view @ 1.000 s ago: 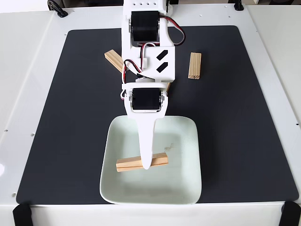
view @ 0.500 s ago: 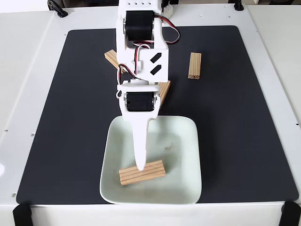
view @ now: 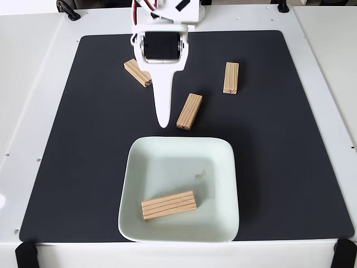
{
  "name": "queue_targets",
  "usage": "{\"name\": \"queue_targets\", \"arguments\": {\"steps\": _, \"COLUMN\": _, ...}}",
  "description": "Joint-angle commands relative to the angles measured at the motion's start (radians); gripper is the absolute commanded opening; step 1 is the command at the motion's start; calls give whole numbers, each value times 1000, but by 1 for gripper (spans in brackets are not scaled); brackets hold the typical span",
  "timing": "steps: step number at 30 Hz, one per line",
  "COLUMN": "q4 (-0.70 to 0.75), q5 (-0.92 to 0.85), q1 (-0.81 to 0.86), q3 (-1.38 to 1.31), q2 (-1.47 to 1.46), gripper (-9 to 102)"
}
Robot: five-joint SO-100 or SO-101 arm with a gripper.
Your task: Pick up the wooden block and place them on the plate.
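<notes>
In the fixed view, one wooden block point(view: 137, 72) is seen on the black mat point(view: 67, 139) at upper left. Just right of it, the gripper point(view: 162, 120) is pointed down toward the plate point(view: 223, 167); whether its jaws are apart cannot be told. A block point(view: 168, 205) lies in the plate, another point(view: 189, 111) beside the gripper tip, a fourth point(view: 231, 77) farther right.

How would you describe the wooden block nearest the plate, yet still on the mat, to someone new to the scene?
Start at the pale square plate low on the black mat. Just above its top rim lies a tan wooden block, tilted, beside the white gripper tip. Unlike the other two on the mat, it sits closest to the plate.
</notes>
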Motion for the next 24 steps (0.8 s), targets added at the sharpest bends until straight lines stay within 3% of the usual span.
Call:
{"name": "queue_targets", "arguments": {"steps": 1, "q4": 6, "q5": -5, "q1": 2, "q3": 187, "q2": 225, "gripper": 1}}
{"name": "queue_targets", "arguments": {"steps": 12, "q4": 6, "q5": -127, "q1": 3, "q3": 742, "q2": 669, "gripper": 0}}
{"name": "queue_targets", "arguments": {"steps": 20, "q4": 9, "q5": 6, "q1": 48, "q3": 1008, "q2": 1012, "gripper": 0}}
{"name": "queue_targets", "arguments": {"steps": 24, "q4": 140, "q5": 103, "q1": 114, "q3": 1017, "q2": 1144, "gripper": 0}}
